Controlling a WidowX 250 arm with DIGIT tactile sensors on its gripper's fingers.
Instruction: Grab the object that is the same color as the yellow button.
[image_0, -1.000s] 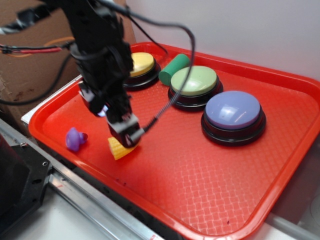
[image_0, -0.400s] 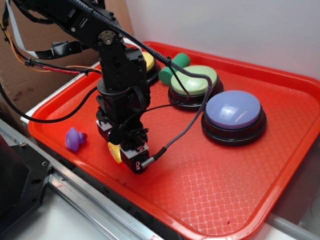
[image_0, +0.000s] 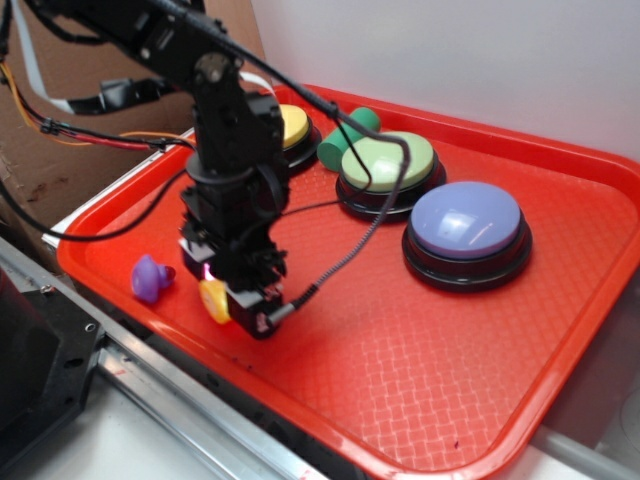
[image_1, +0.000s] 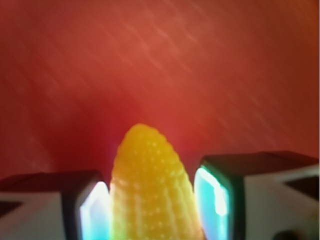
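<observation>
Red tray (image_0: 520, 400), waffle-textured floor, raised rim.
Purple toy (image_0: 149, 278), near the tray's front-left edge.
Green cylinder (image_0: 345, 135), lying at the back, touching the green button.
Green button (image_0: 390, 163), domed, black base.
Lavender button (image_0: 466, 222), domed, black base, just beside the green one.
Cardboard (image_0: 60, 165), left of tray.
</observation>
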